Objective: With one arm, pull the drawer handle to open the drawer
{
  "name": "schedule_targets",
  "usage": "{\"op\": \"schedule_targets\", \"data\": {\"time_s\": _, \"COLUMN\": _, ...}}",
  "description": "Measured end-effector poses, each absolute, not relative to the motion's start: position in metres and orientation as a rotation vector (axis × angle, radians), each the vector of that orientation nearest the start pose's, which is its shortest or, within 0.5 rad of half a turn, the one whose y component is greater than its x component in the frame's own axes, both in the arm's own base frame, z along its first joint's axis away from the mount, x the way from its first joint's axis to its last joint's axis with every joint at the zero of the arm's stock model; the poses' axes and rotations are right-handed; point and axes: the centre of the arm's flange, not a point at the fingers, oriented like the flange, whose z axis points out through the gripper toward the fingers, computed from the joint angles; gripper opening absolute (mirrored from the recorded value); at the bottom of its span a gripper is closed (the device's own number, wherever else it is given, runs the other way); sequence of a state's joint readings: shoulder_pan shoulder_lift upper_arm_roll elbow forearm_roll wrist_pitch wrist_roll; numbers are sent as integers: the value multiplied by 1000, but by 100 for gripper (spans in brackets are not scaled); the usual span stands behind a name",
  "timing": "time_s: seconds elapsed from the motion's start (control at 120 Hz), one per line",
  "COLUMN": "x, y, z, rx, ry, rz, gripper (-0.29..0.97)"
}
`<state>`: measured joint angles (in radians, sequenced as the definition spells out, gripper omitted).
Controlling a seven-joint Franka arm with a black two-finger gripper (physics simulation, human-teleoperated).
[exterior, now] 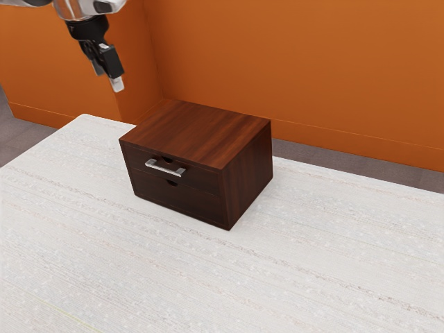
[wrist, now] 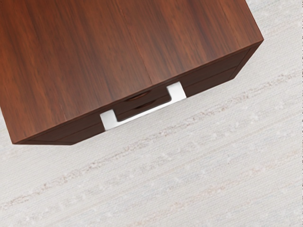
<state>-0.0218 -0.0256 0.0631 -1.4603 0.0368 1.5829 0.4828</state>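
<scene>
**A:** From the side, where is everything?

**B:** The tool [exterior: 116, 83] hangs high, well apart from the cabinet [exterior: 208, 135], toward the exterior view's left. Whether it is spread or pressed together, I cannot tell. The cabinet stands on the table [exterior: 312, 263]. The handle [exterior: 165, 167] is on the cabinet's upper drawer [exterior: 198, 179], which looks shut.

**A:** And the wrist view?

**B:** The cabinet's [wrist: 118, 52] top, with the handle [wrist: 142, 107] jutting from its front edge.

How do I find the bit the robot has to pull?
Look at the big white table and find the dark brown wooden cabinet standing on it. On its front, the upper drawer carries a silver bar handle; it is the only shiny thing there, while the lower drawer has just a dark notch.
</scene>
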Motion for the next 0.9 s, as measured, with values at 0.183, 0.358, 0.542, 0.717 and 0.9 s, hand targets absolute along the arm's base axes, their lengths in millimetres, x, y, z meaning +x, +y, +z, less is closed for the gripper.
{"op": "schedule_targets", "data": {"time_s": 0.183, "x": 532, "y": 36, "z": 736, "rx": -3007, "ry": 648, "rz": -340, "gripper": 68}}
{"op": "schedule_targets", "data": {"time_s": 0.358, "x": 460, "y": 35, "z": 843, "rx": -2867, "ry": 881, "rz": -486, "gripper": 68}}
{"op": "schedule_targets", "data": {"time_s": 0.542, "x": 417, "y": 113, "z": 691, "rx": -2866, "ry": 1189, "rz": -114, "gripper": 68}}
{"op": "schedule_targets", "data": {"time_s": 0.717, "x": 448, "y": 122, "z": 589, "rx": -2706, "ry": 1498, "rz": -106, "gripper": 68}}
{"op": "schedule_targets", "data": {"time_s": 0.9, "x": 459, "y": 113, "z": 570, "rx": -2457, "ry": 1709, "rz": -257, "gripper": 59}}
